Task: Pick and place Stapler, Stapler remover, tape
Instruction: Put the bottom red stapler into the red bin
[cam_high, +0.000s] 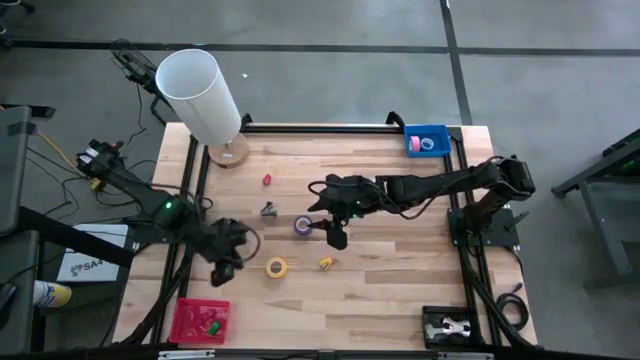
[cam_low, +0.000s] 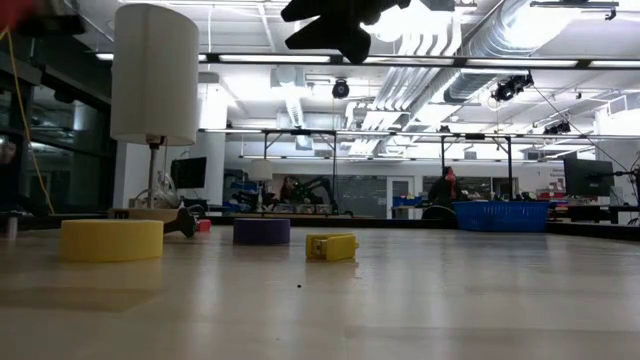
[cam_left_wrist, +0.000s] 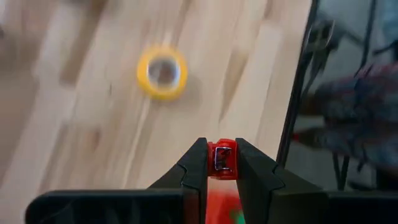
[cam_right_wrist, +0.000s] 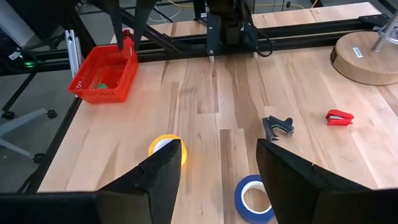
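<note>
Landmark: the yellow tape (cam_high: 276, 267), flat on the table (cam_high: 400, 290) a little in front of its middle. Nearer than it, at the front left corner, stands the red basket (cam_high: 200, 320). Just left of the yellow tape hangs the left gripper (cam_high: 224, 266), closed on a small red stapler (cam_left_wrist: 221, 159) pinched between its fingers (cam_left_wrist: 194, 163). Just right of the tape lies a small yellow stapler (cam_high: 326, 263). Beyond the tape lies the purple tape (cam_high: 302, 225), and above it the right gripper (cam_high: 335, 236) hovers, its jaws apart and holding nothing. Left of the purple roll sits the dark staple remover (cam_high: 268, 209); farther back lies another red stapler (cam_high: 267, 180). Farther still, toward the back left, stands the lamp (cam_high: 205, 100). At the back right corner the blue bin (cam_high: 427, 141) holds the pink tape (cam_high: 416, 144) and another pale roll.
</note>
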